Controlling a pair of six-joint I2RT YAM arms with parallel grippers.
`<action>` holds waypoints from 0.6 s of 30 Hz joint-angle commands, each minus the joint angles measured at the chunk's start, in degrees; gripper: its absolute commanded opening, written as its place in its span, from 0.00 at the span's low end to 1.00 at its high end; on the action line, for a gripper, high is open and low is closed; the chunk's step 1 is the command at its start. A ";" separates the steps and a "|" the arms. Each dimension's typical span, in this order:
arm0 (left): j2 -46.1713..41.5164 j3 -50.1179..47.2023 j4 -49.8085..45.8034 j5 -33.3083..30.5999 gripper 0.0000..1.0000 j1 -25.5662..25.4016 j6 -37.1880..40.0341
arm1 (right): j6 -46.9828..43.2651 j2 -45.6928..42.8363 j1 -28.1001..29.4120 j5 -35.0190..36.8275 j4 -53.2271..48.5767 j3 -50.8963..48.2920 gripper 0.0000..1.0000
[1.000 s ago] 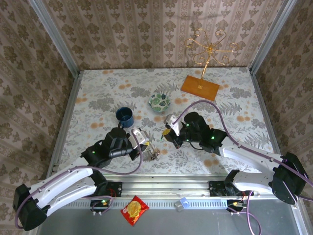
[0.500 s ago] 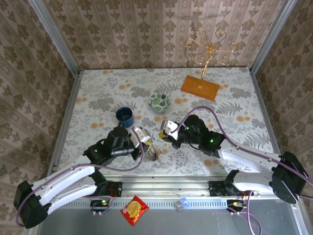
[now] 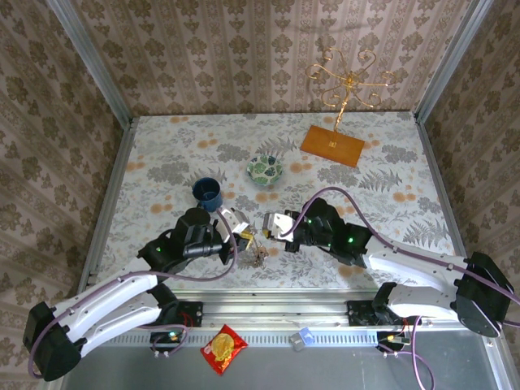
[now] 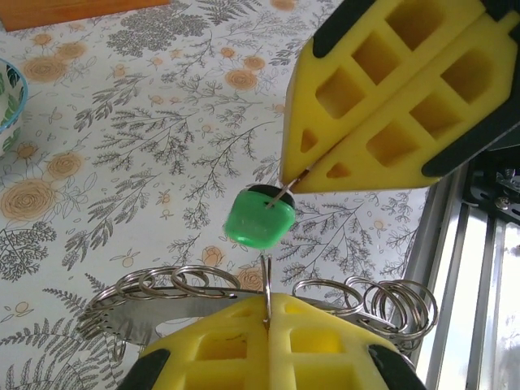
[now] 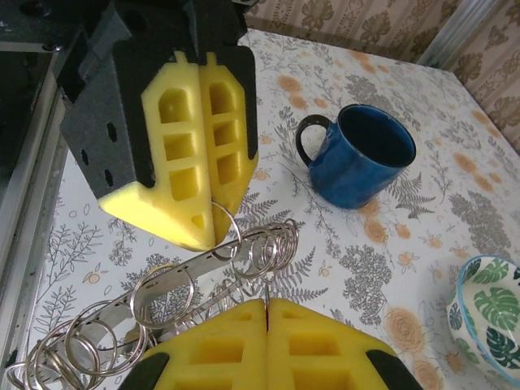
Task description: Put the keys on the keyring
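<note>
As left claw [image 4: 266, 304] pinches keyring [image 4: 150, 313], right claw [image 4: 294, 180] pinches green key [image 4: 260, 218].

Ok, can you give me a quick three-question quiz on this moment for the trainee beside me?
1. True or false: the right gripper pinches the green key by its metal blade.
2. What is the left gripper shut on? A) the green key B) a thin ring of the keyring C) nothing
3. Fill in: the dish standing near the blue mug is a green-patterned ____.

Key: 1 false; 2 B; 3 bowl.
</note>
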 commanded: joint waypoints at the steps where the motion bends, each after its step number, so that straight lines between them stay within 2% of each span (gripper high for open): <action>1: 0.40 1.89 2.82 2.43 0.00 0.39 -1.61 | -3.56 -1.68 1.57 2.69 1.02 -0.79 0.00; 6: 0.80 1.90 3.02 3.12 0.00 0.65 -2.05 | -6.86 -1.33 3.47 6.35 -0.68 0.20 0.00; 18: 1.00 1.75 3.02 3.31 0.00 0.70 -2.35 | -8.24 -0.37 4.70 7.92 -0.87 1.62 0.00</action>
